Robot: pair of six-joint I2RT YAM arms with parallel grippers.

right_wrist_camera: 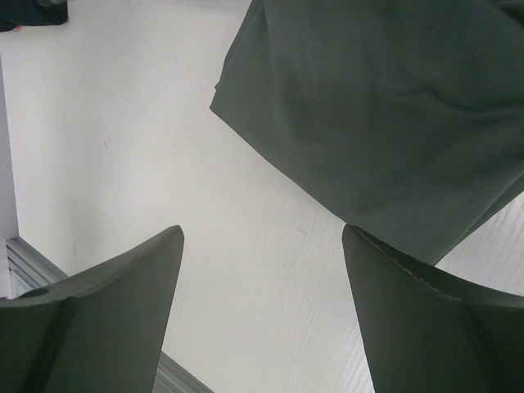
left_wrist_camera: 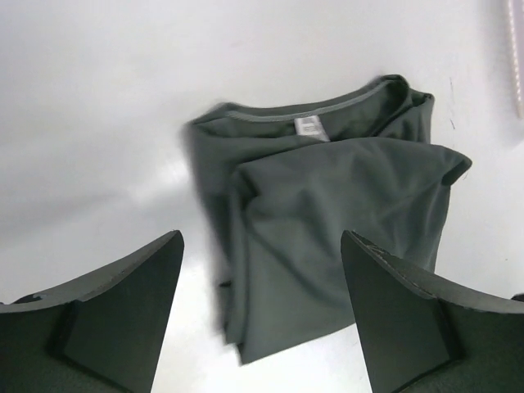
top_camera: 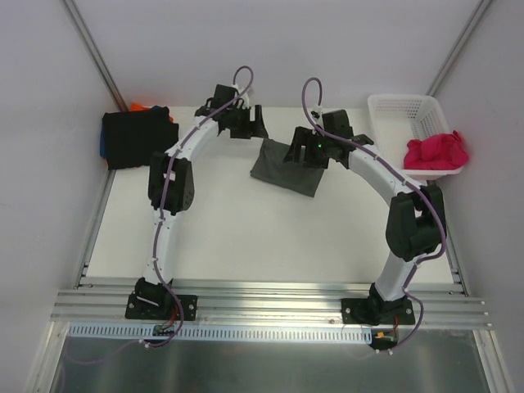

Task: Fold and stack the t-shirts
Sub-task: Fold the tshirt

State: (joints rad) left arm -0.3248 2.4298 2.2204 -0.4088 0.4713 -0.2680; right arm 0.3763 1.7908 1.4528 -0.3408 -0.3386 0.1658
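Right now the dark grey t-shirt [top_camera: 282, 168] lies folded on the white bench [top_camera: 229, 237], near the middle of its far edge. In the left wrist view its collar and label face up, with one layer doubled over the body [left_wrist_camera: 327, 221].

The left gripper [top_camera: 248, 124] hangs just beyond the shirt's left side with its jaws spread wide and nothing between them [left_wrist_camera: 262, 246]. The right gripper [top_camera: 301, 151] hovers over the shirt's right part, jaws likewise released and empty [right_wrist_camera: 262, 237]; whether a fingertip brushes the cloth [right_wrist_camera: 385, 115] I cannot tell.

At the far left corner sits a folded stack with a black t-shirt [top_camera: 135, 137] on top and an orange one [top_camera: 141, 106] peeking out behind. At the far right corner stands a white basket [top_camera: 401, 106], and a crumpled magenta-pink t-shirt [top_camera: 436, 151] lies heaped at its near end.
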